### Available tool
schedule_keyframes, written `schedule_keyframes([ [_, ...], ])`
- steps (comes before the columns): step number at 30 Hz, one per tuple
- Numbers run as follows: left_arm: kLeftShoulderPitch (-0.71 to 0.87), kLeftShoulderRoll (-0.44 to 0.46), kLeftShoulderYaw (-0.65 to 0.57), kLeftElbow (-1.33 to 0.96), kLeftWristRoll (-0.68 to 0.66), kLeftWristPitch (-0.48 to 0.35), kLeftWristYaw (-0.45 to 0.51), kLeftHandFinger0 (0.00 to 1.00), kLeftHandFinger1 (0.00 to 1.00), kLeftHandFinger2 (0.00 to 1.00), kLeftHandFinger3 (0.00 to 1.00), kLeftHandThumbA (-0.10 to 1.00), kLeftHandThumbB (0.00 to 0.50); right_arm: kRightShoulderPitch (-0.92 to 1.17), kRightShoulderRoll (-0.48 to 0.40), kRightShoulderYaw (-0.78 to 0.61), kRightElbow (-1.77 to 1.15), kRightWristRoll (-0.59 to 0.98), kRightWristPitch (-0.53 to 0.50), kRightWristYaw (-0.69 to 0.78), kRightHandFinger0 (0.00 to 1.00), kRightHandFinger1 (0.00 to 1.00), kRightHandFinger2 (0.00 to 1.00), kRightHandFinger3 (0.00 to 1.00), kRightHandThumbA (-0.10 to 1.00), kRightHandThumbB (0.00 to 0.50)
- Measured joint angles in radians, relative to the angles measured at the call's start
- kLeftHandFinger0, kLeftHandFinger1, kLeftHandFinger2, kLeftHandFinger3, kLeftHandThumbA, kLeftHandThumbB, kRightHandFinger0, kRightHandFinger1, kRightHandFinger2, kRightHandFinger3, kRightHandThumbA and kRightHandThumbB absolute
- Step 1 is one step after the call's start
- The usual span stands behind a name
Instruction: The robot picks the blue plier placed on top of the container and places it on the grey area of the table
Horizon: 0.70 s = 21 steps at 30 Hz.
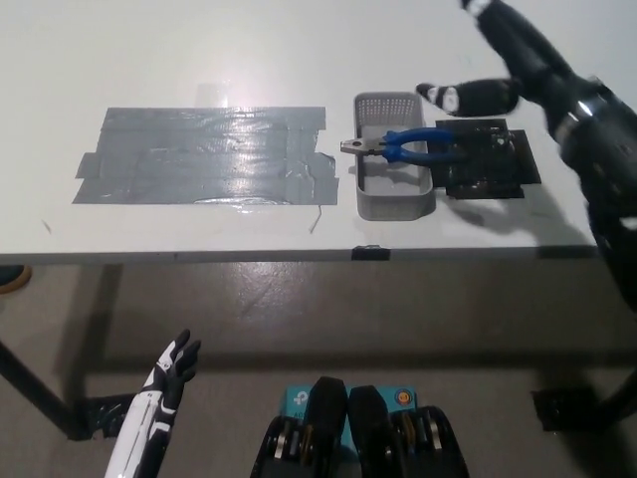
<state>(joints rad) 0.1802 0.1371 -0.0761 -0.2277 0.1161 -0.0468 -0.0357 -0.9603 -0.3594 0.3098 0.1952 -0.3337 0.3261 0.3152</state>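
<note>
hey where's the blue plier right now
In the head view, the blue plier lies across the top of the grey container, right of the grey taped area, beside the black patch.

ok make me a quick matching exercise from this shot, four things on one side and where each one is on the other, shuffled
Things:
1. blue plier
2. grey area
3. right hand
4. left hand

Places:
A. low at the picture's left, below the table's edge
B. above the table's far right, past the container
C. lying across the container's rim
D. flat on the table, to the left of the container

Pairs: 1-C, 2-D, 3-B, 4-A
</note>
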Motion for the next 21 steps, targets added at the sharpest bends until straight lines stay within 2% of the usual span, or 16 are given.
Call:
schedule_keyframes([
  [2,0.000,0.005,0.000,0.002,0.000,-0.001,0.000,1.00,1.00,1.00,1.00,1.00,0.018,-0.062,0.006,0.038,0.109,-0.005,0.022,0.038,1.00,1.00,1.00,1.00,0.81,0.396],
  [4,0.000,0.009,0.001,0.004,0.000,-0.001,0.000,1.00,1.00,1.00,1.00,1.00,0.025,-0.126,0.017,0.072,0.215,-0.012,0.044,0.081,1.00,1.00,1.00,1.00,0.83,0.431],
  [7,0.000,0.013,0.003,0.008,0.000,-0.003,0.000,1.00,1.00,1.00,1.00,1.00,0.020,-0.213,0.046,0.120,0.365,-0.025,0.070,0.137,1.00,1.00,1.00,1.00,0.84,0.430],
  [8,0.000,0.015,0.003,0.009,0.000,-0.003,0.000,1.00,1.00,1.00,1.00,1.00,0.001,-0.239,0.057,0.136,0.408,-0.028,0.079,0.155,1.00,1.00,1.00,1.00,0.83,0.413],
  [14,-0.003,0.033,0.003,0.012,0.001,-0.011,-0.009,1.00,1.00,1.00,1.00,1.00,0.000,-0.361,0.135,0.213,0.595,-0.041,0.104,0.238,1.00,1.00,1.00,1.00,0.92,0.371],
  [21,-0.005,0.038,0.003,0.013,0.002,-0.022,-0.016,1.00,1.00,1.00,1.00,1.00,0.000,-0.401,0.183,0.268,0.678,-0.068,0.110,0.273,1.00,1.00,1.00,1.00,0.93,0.332],
])
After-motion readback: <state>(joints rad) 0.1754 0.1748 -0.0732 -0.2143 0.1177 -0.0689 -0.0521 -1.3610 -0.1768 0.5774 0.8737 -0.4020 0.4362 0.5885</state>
